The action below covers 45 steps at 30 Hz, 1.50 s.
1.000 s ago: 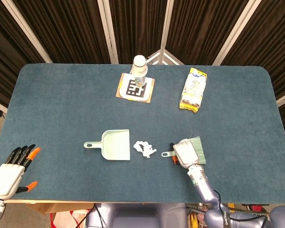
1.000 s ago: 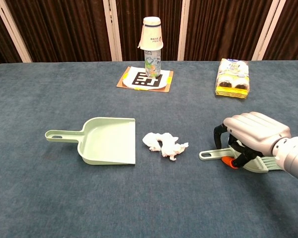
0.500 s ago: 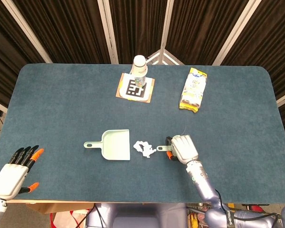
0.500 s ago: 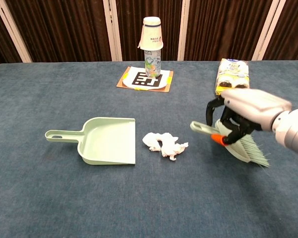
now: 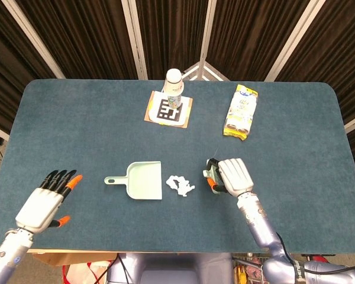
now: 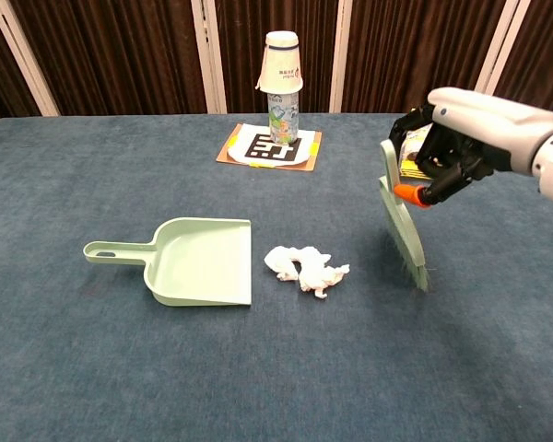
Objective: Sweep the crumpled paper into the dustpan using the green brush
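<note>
The pale green dustpan [image 5: 143,180] [image 6: 198,262] lies flat mid-table, its handle pointing left and its mouth facing right. Just off that mouth sits the white crumpled paper [image 5: 180,185] [image 6: 304,268]. My right hand [image 5: 232,176] [image 6: 470,133] grips the green brush [image 6: 401,216] by its handle, lifted to the right of the paper. The brush hangs almost upright with its bristles down close to the cloth. From above, only a bit of the brush [image 5: 210,171] shows under the hand. My left hand [image 5: 46,201] hovers near the front left, fingers spread, holding nothing.
A bottle capped with a paper cup [image 5: 173,89] [image 6: 282,87] stands on a QR-code mat at the back centre. A yellow snack packet [image 5: 239,110] [image 6: 424,138] lies at the back right. The blue table's front edge [image 5: 165,251] runs close to both arms.
My right hand has raised the brush off the table and tipped it from flat to upright, bristles down. My left hand has moved inward over the table.
</note>
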Each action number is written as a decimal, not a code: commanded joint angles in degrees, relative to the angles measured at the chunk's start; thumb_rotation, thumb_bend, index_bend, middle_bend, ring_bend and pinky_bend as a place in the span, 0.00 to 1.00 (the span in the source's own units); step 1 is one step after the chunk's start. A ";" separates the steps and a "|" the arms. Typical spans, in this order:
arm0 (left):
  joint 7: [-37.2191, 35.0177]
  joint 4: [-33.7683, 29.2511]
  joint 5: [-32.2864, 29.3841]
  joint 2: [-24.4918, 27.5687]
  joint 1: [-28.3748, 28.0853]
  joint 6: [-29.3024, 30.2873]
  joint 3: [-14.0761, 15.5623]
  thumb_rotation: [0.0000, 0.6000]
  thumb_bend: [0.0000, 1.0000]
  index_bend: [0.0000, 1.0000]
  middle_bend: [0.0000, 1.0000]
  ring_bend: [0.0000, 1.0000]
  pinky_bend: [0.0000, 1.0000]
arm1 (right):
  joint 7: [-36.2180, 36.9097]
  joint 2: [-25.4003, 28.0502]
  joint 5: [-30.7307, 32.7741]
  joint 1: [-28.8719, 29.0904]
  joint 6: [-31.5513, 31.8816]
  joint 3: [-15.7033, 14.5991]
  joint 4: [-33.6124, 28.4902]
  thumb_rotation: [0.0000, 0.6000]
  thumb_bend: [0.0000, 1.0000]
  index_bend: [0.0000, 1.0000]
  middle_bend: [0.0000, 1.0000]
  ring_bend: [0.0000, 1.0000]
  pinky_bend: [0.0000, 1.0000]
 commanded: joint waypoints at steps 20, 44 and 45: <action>42.64 3.10 -38.50 -25.57 -18.90 2.61 -13.06 1.00 0.28 0.41 1.00 1.00 1.00 | -0.11 4.70 1.93 1.19 1.57 -0.66 -2.97 1.00 0.61 0.78 0.90 0.92 0.89; 44.64 10.58 -53.95 -35.96 -26.12 9.31 -12.25 1.00 0.35 0.41 1.00 1.00 1.00 | 1.89 5.93 2.20 2.00 1.70 -2.16 -1.18 1.00 0.61 0.78 0.90 0.92 0.89; 44.39 10.79 -54.29 -36.09 -26.21 9.41 -12.27 1.00 0.35 0.41 1.00 1.00 1.00 | 1.95 5.93 2.21 2.01 1.71 -2.24 -1.17 1.00 0.61 0.78 0.90 0.92 0.89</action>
